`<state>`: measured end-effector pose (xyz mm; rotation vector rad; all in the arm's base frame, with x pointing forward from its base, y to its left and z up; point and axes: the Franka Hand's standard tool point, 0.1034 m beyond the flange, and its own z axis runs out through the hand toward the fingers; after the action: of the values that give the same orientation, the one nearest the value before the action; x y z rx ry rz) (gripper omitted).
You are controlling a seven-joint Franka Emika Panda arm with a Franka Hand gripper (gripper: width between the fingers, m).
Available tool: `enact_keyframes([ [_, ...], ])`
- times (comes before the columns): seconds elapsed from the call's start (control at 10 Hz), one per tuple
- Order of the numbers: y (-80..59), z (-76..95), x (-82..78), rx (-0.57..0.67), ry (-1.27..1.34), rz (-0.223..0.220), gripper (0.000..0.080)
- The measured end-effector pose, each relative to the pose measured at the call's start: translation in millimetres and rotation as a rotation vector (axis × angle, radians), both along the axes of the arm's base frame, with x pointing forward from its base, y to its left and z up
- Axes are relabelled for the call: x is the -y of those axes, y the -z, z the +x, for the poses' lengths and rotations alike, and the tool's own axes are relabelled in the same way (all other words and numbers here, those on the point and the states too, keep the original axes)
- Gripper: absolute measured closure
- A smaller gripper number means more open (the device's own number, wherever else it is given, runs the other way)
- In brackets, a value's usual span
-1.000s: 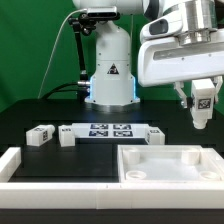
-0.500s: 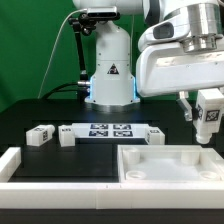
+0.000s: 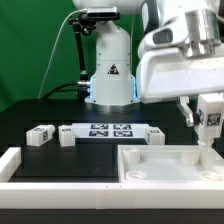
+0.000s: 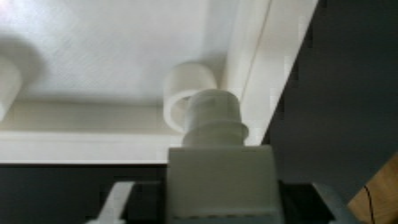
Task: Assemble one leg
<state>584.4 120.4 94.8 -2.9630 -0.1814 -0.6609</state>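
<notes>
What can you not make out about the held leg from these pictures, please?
- Exterior view: whether the leg touches the tray-like part; too small.
- Wrist view: the same contact; blurred.
- Wrist view: fingers of the gripper; mostly cut off by the edge.
- Exterior view: tags on spare legs; too small.

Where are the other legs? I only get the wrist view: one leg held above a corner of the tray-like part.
Observer: A tagged loose leg and a second loose leg lie by the marker board's end on the exterior view's left.
Operator: Any on the other end?
Observer: A third loose leg sits there, behind the tray-like part.
Operator: Is the held leg upright?
Observer: Roughly upright, the held leg shows its tag to the exterior camera.
</notes>
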Motion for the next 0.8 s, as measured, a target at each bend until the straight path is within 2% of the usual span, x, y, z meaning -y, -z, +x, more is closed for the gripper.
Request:
enact_keyframes([
  [0.1, 5.4, 4.8, 3.9, -0.017, -0.029, -0.015, 0.0509],
  [0.4, 10.5, 34.8, 5.4, 0.015, -0.063, -0.028, 0.0509],
  [0.6, 16.1, 40.3, 5.5, 0.071, -0.053, -0.026, 0.0509],
  [0.8, 26.7, 36.5, 4.8, 0.064, -0.053, -0.026, 0.0509],
])
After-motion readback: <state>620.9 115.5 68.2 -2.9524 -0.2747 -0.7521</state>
